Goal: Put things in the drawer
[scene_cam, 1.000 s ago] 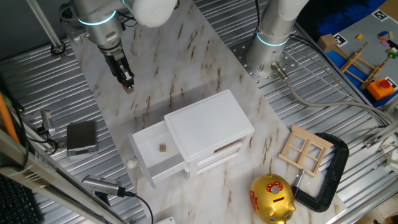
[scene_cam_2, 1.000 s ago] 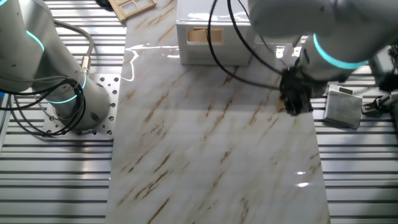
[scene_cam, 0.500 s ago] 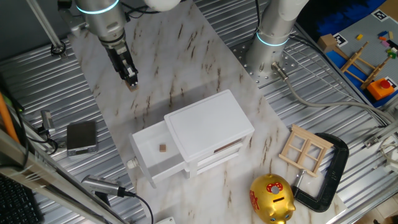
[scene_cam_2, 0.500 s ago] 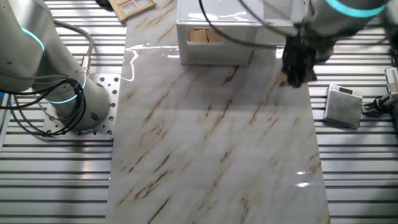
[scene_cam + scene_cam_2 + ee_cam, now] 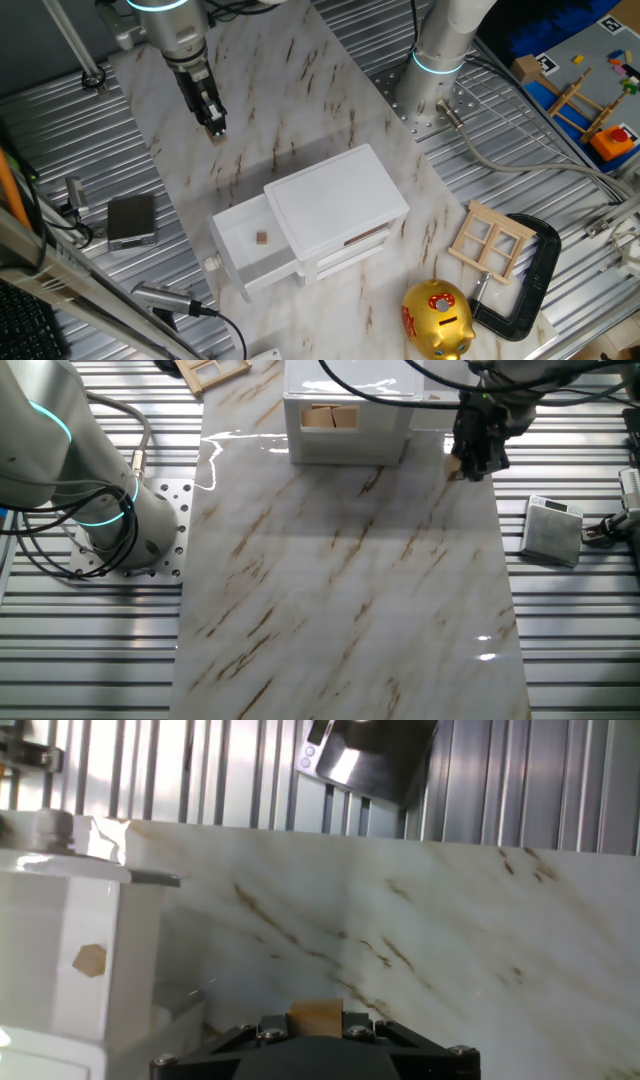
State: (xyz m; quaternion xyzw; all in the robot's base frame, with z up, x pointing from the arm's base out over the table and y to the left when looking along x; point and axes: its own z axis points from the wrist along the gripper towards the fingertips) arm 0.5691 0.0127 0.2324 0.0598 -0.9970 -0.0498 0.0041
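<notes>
marble table (image 5: 300,90) bears white cabinet (image 5: 335,205), piggy bank (image 5: 437,318).

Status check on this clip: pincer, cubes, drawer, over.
Pincer shut on a wooden cube, above the marble. Top drawer open, one cube inside. Nothing between pincer and drawer.

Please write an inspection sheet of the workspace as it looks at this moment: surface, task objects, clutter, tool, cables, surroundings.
Surface: marble-patterned board on ribbed metal table.
Job's things: top drawer pulled open, one wooden cube inside; second cube held in tool.
Clutter: golden piggy bank, black clamp, wooden window frame, grey box.
Grippers: tool shut on second cube, above board.
Cables: black cables at table edge.
Surroundings: second arm base; toys on blue mat.
</notes>
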